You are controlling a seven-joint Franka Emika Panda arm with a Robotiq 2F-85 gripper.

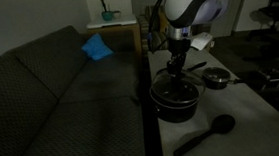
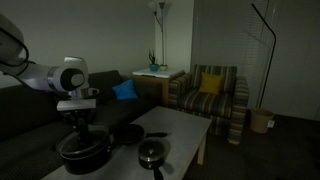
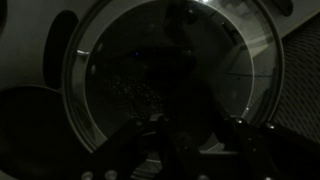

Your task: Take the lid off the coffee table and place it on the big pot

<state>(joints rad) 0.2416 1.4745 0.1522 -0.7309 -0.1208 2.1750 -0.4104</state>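
The big pot stands on the pale coffee table, near the edge next to the couch; it also shows in an exterior view. The glass lid with its metal rim fills the wrist view and lies level at the pot's mouth. My gripper hangs straight down over the pot's middle, and its fingers sit on either side of the lid's dark centre knob. The picture is very dark, so I cannot tell whether the lid rests on the pot's rim.
A small black saucepan stands behind the pot and also shows in an exterior view. A black long-handled spoon lies on the table near the front. A dark couch runs along the table. A striped armchair stands beyond the table.
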